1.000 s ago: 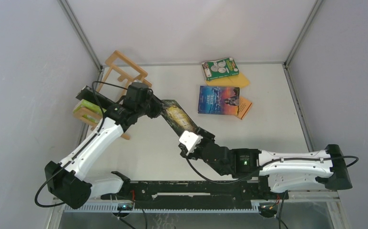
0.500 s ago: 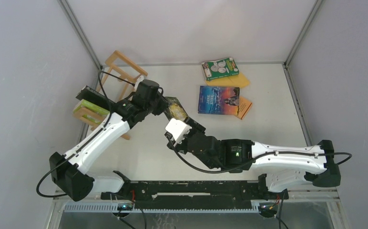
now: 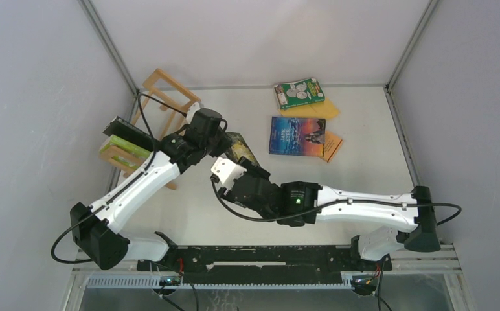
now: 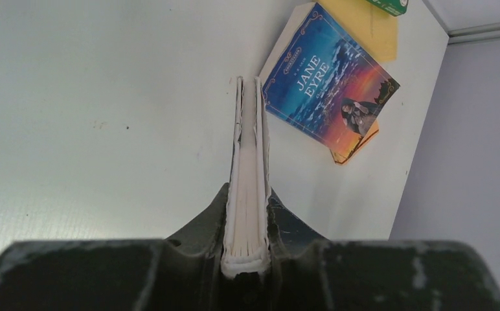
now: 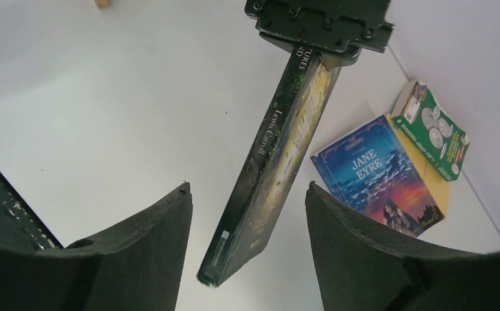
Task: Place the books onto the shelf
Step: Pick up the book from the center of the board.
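Observation:
My left gripper [image 4: 248, 192] is shut on the spine end of a black book with gold print [image 5: 280, 149], which it holds in the air, edge-on. My right gripper [image 5: 248, 188] is open, a finger on each side of that book's free end, touching neither face. In the top view the held book [image 3: 241, 149] hangs between the two wrists at table centre-left. The wooden shelf [image 3: 170, 91] stands at the far left with a lime-green book [image 3: 119, 148] and a dark book [image 3: 127, 133] in it. A blue book [image 3: 297, 135] lies flat on the table.
A green book with white circles [image 3: 299, 92] rests on a yellow-orange one [image 3: 328, 109] at the back. Another orange book [image 3: 333, 146] pokes out from under the blue one. Grey walls close in the table [image 3: 377, 175] on the left, right and back.
The right arm has reached left and forward, bringing its open fingers up around the book's free end. The left gripper has stayed almost in place with the book.

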